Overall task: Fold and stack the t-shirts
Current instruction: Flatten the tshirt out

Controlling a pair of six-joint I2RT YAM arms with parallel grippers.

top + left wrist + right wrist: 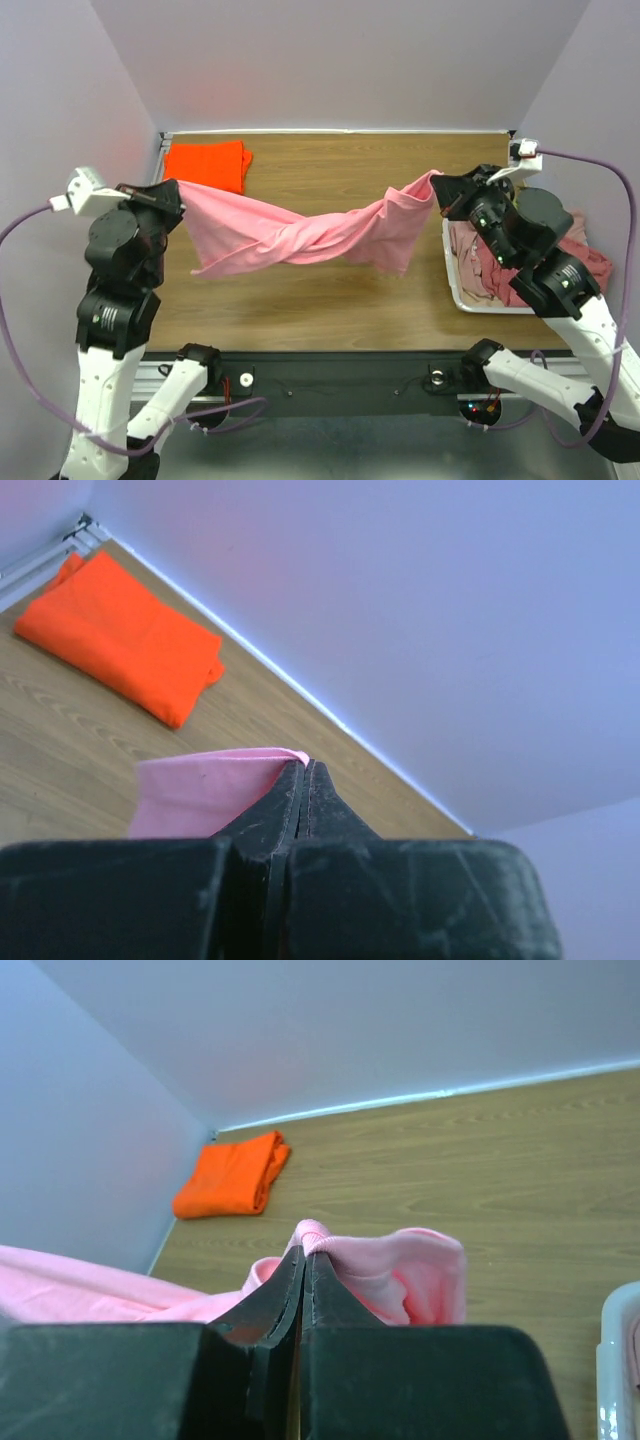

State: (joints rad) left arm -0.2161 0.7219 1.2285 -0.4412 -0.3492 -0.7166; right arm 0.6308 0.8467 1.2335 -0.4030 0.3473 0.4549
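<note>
Cloth stretches between our two end effectors: the light pink t-shirt hangs as a twisted band above the worktop. Our left end effector is clenched on one edge of this shirt, and its wrist view shows the two black fingers pressed together with a pink fold pinched at their tips. Our right end effector is clenched on the opposite end, where a bunched pink hem sits in the closed tips and the rest falls away to its left. From each grasp the fabric runs toward the other, crossing over itself about midway between them. The widest parts sag below the line joining the two grasps. We cannot tell whether the lowest folds touch the wood.

Ahead of the left end effector and off to its left, the orange t-shirt lies folded flat near the far corner. It is well apart from the right end effector.

Just beside and below the right end effector, on its right, sits the white tray. A crumpled heap of dusty rose t-shirts fills it, partly hidden by our right arm.
</note>
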